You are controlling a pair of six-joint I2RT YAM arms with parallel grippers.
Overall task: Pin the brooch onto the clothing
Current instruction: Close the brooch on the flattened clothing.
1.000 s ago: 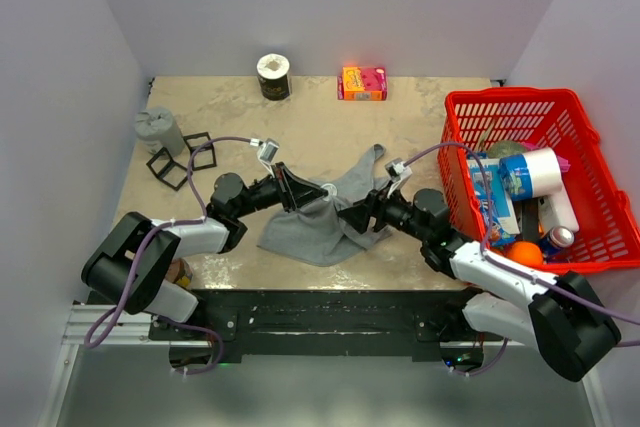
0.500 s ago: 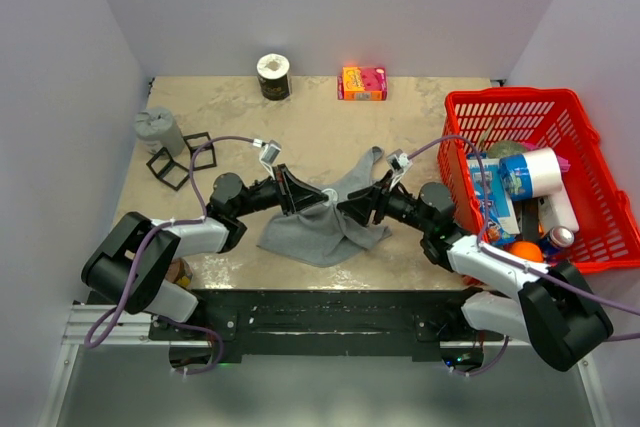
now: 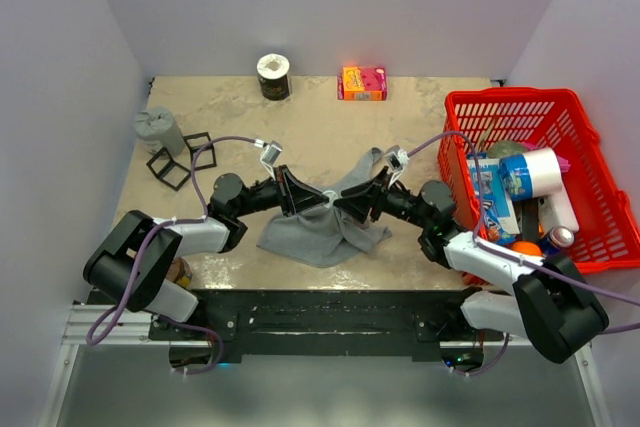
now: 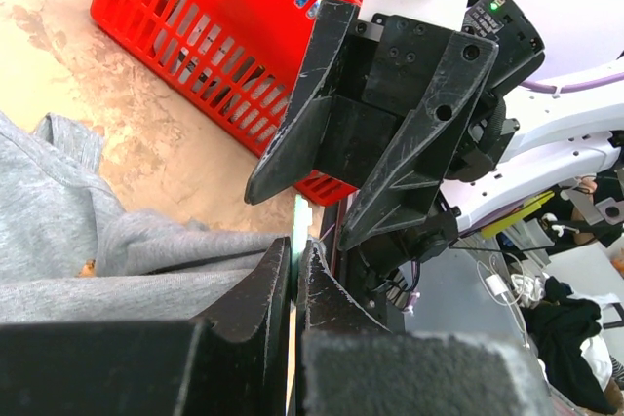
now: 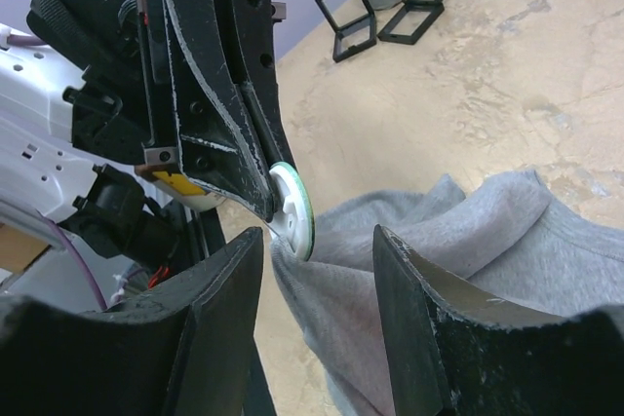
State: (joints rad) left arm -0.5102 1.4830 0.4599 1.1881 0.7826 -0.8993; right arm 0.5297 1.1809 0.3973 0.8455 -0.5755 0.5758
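Note:
The grey tank top (image 3: 315, 232) lies crumpled at the table's middle front, with a fold raised between the arms. My left gripper (image 3: 318, 197) (image 4: 292, 245) is shut on the brooch (image 5: 292, 209), which shows here as a thin round disc with a white back and green rim. Its edge also shows in the left wrist view (image 4: 297, 219). No orange-red star shows. My right gripper (image 3: 352, 209) (image 5: 317, 241) is open, its jaws on either side of the raised grey fold (image 5: 331, 299). The disc touches the top of that fold.
A red basket (image 3: 510, 95) full of items stands at the right, close behind my right arm. A dark roll (image 3: 273, 75) and an orange-pink box (image 3: 362, 82) stand at the back. A grey cup (image 3: 160, 129) and black frames (image 3: 185, 159) are at the left.
My right gripper has moved left and a little up, closing in on my left gripper and the disc. The left arm has hardly moved.

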